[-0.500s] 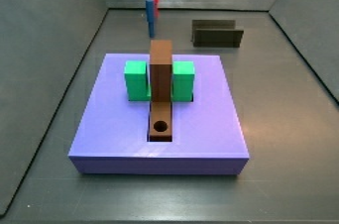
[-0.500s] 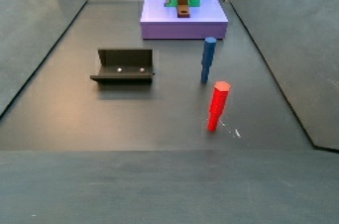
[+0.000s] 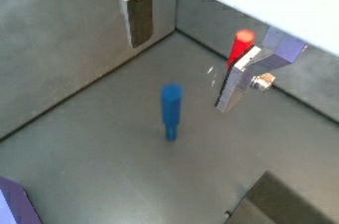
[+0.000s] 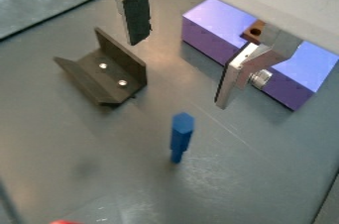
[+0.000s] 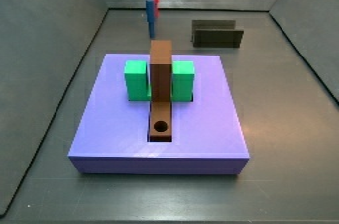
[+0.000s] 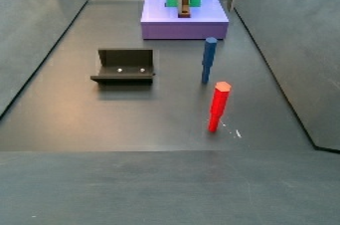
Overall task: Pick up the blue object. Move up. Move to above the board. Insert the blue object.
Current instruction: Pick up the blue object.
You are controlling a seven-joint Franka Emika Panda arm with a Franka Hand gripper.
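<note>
The dark grey bench (image 6: 80,90) carries the big flat lavender-purple square board (image 5: 159,129) with its brown centre strip and two green cubes, and well apart from it stands the slim blue peg, the blue object (image 6: 209,60), upright, near the red stick (image 6: 218,107) and the dark L-shaped fixture (image 6: 123,67). The end effector (image 4: 183,45) hangs high above with its silver plate fingers (image 4: 133,15) spread wide and empty, the peg's long axis vertical below and slightly off the gap in both wrist views (image 3: 171,112). Against the earlier pictures, nothing on the bench has shifted.
</note>
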